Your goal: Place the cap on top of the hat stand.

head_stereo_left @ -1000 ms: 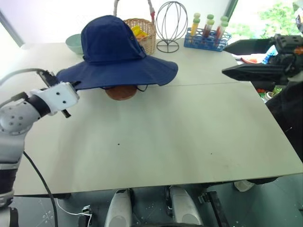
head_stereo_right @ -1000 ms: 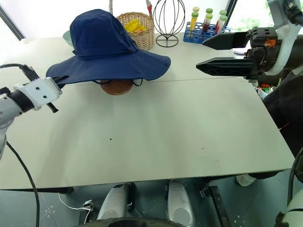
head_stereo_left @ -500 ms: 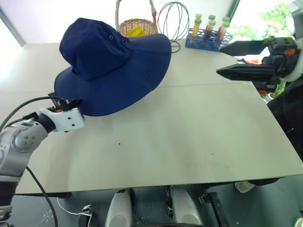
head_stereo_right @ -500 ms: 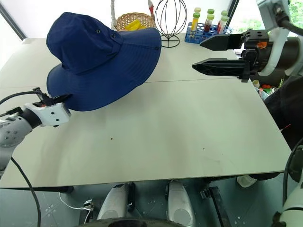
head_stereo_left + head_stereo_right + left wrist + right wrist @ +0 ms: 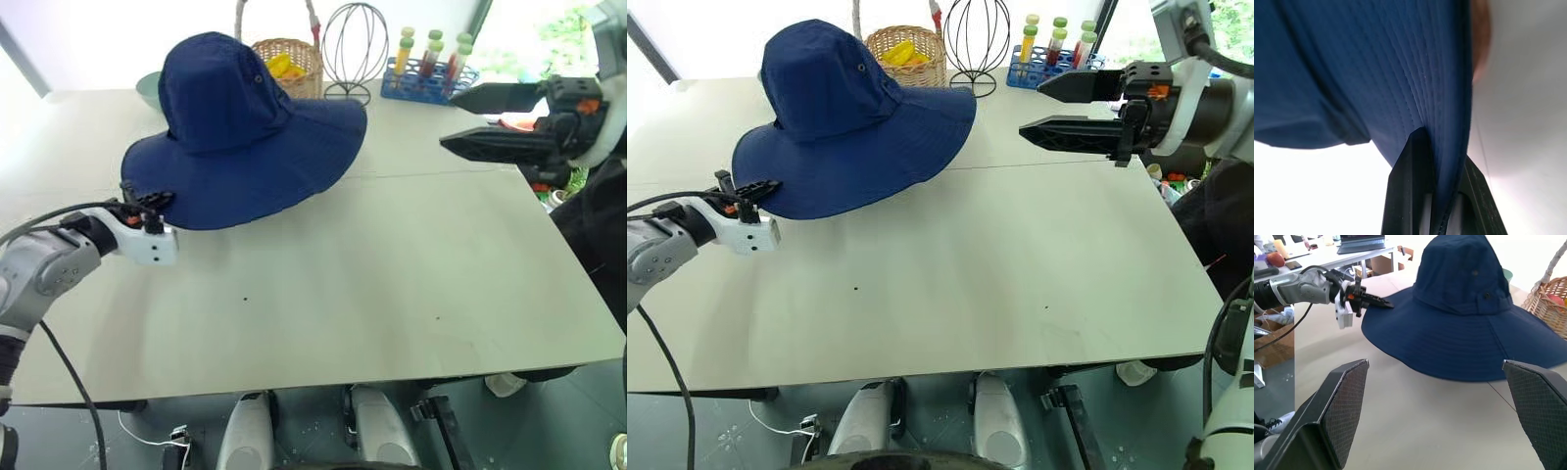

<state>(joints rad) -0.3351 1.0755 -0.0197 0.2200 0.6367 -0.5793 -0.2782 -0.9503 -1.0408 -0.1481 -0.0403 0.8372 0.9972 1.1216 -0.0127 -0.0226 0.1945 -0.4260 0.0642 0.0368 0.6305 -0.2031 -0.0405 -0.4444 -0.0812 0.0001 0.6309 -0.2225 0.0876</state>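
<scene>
Risk first: the left end effector [image 5: 759, 187] has the near brim edge of the large navy blue soft fabric sun hat [image 5: 240, 137] nipped between its black fingers pressed together. The brim is floppy, so any pull toward the arm would likely drag or tilt the crown off its perch. The brim hides most of the brown wooden hat stand [image 5: 1480, 39]; the left wrist view gives a brown sliver of it under the cloth. Whether the crown sits centred on the stand's top disc cannot be told, so letting go carries some chance of a lopsided slump.

Hat lies just beyond the left end effector, crown up, far brim draping toward the pale bench [image 5: 392, 264].

Right end effector [image 5: 1068, 106]: fingers spread wide, empty, hovering well apart from the hat, over the bench's far right side.
</scene>
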